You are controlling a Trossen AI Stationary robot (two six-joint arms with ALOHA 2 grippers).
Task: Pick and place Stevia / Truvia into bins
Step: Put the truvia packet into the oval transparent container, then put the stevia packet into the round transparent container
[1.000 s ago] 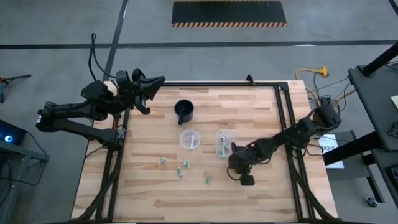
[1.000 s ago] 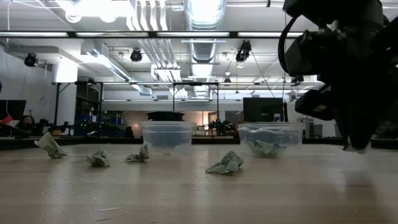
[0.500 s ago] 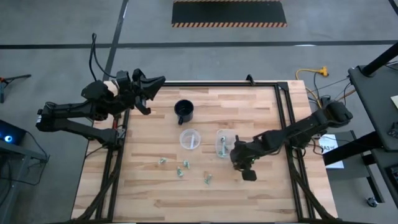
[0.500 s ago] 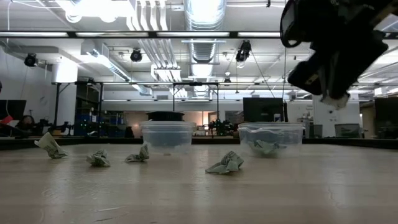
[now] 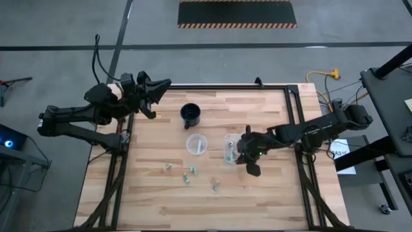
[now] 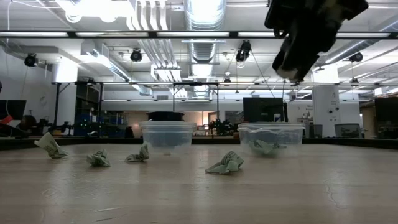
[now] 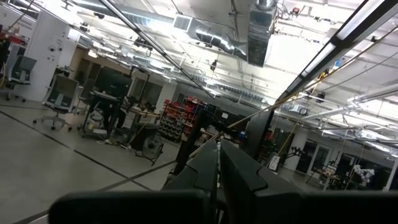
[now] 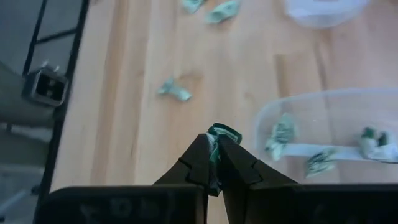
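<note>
Packet (image 8: 219, 138) of green and white sits pinched tight in the right gripper (image 8: 214, 155), up in the air just beside the right cup (image 5: 231, 147). That cup has packets in it. Four more packets (image 5: 187, 175) lie nearer the bench's front edge. The left gripper (image 5: 156, 87) waits shut and empty at the back left corner.

Black mug (image 5: 190, 115) with a handle on the wooden table (image 5: 257, 109), upright, far side.
</note>
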